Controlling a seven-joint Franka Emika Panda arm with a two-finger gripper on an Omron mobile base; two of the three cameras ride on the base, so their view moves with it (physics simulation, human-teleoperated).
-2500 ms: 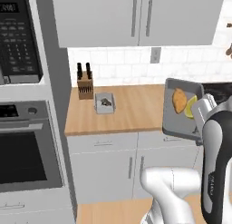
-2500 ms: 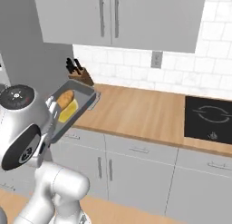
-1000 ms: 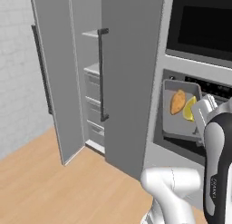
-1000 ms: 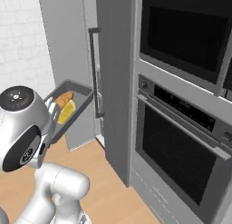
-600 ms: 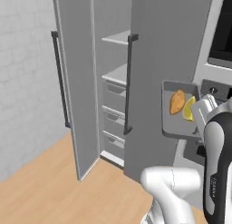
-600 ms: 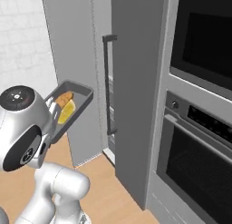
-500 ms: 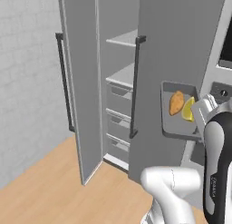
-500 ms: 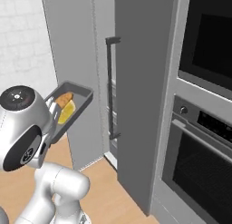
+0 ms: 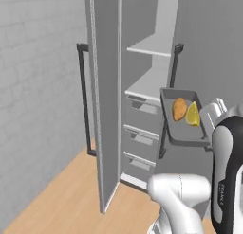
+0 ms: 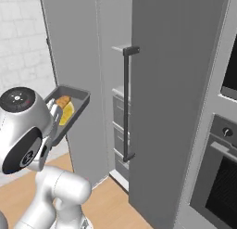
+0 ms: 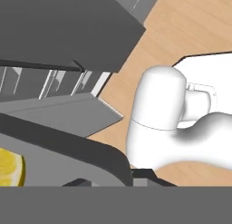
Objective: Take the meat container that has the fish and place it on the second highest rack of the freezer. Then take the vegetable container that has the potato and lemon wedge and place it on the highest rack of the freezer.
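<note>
Fingers of the gripper (image 9: 208, 118) pinch the right rim of the dark grey rectangular vegetable container (image 9: 182, 133), held tilted before the open grey freezer (image 9: 147, 93), orange-brown potato (image 9: 179, 108) and yellow lemon wedge (image 9: 192, 114) inside it.

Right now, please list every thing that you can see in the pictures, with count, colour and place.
vegetable container: one, dark grey tray, held up in front of the open freezer.
potato: one, orange-brown, in the container.
lemon wedge: one, yellow, in the container beside the potato.
freezer: one, grey, left door open, right door shut, racks above, drawers below.
door handles: two, dark, one per door.
oven: one, dark, right of the freezer.
floor: wood.
gripper: one, shut on the container's rim.
</note>
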